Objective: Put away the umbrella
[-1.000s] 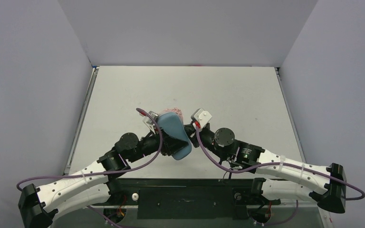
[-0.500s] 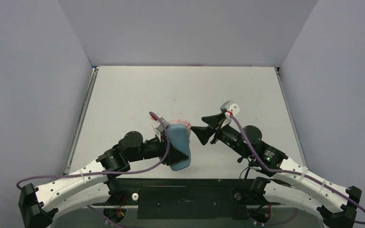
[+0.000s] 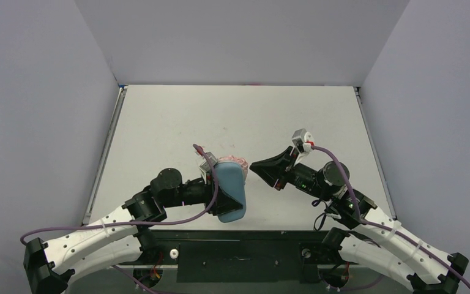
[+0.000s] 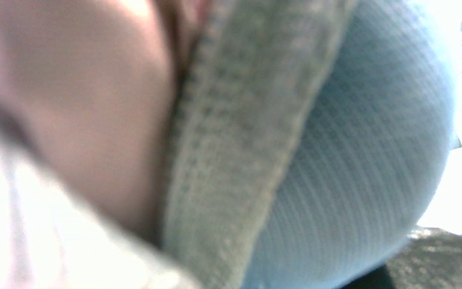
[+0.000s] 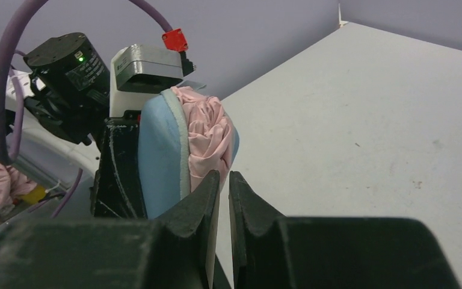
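While bulging from its case [image 5: 159, 162], umbrella [image 5: 207, 135] lies beyond right jaws.

Found umbrella [image 5: 207, 135] packed inside case [image 3: 229, 193], bulging out at far end. Found case held in left jaws, above near middle of bench [image 3: 238, 116]. Located right jaws just right of case, apart from it, tips toward it.

A pale grey table [image 3: 177, 116], faintly speckled, sits inside a three-sided booth. Plain lavender-grey panels stand at its edges: back wall [image 3: 238, 37] beyond it, left wall [image 3: 37, 122] and right wall [image 3: 428, 122] beside it. Light is soft and even.
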Available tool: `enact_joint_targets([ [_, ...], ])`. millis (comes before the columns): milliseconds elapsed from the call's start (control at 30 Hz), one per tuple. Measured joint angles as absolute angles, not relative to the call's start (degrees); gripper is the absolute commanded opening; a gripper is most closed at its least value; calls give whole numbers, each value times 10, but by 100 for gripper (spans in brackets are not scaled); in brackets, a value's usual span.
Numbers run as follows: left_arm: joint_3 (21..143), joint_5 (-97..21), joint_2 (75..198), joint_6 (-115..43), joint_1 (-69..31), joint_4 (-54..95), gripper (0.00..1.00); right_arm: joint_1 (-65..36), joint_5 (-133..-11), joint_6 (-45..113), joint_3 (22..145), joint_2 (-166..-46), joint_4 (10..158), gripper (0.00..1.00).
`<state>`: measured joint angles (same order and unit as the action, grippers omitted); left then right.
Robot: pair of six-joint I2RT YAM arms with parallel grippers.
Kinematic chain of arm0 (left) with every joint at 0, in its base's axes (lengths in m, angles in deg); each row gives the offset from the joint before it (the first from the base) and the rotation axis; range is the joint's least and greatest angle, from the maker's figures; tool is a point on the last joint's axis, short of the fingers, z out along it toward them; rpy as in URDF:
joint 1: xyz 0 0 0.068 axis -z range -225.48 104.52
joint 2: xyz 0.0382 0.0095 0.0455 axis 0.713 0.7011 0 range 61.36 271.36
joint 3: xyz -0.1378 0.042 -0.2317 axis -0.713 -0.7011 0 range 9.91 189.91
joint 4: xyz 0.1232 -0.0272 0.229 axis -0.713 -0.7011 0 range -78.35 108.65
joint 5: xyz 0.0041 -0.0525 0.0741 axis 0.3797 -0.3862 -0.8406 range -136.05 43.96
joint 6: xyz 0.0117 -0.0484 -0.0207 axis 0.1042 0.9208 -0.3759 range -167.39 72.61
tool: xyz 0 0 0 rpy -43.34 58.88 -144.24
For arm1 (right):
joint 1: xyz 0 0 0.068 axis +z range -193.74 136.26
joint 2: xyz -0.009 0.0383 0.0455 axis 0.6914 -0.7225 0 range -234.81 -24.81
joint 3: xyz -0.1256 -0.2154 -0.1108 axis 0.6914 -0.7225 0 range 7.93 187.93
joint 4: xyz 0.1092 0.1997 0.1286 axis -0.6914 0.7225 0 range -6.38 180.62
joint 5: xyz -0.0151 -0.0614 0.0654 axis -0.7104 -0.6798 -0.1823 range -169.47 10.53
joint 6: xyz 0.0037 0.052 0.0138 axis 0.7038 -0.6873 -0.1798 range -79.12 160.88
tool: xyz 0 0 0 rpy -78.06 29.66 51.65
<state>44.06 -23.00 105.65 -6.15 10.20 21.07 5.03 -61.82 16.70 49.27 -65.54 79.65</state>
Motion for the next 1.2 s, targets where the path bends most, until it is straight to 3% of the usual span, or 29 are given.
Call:
enact_joint_targets([
  [633,443,-208,1069,-56,96,219,16,47,-520,127,478,-691,727,8],
  [700,443,-204,1067,-56,95,219,16,47,-515,125,478,-691,723,17],
  [733,443,-203,1065,-56,95,219,16,47,-513,124,478,-692,721,31],
  [767,443,-203,1063,-56,95,219,16,47,-510,123,478,-692,719,52],
  [833,443,-204,1060,-56,95,218,16,46,-503,117,478,-689,720,73],
  [900,443,-203,1057,-57,92,219,16,44,-505,119,478,-679,730,77],
  [1067,443,-190,1046,-58,92,233,16,11,-521,117,477,-649,753,77],
  [1200,443,-173,1046,-57,92,251,17,2,-520,109,477,-650,752,56],
])
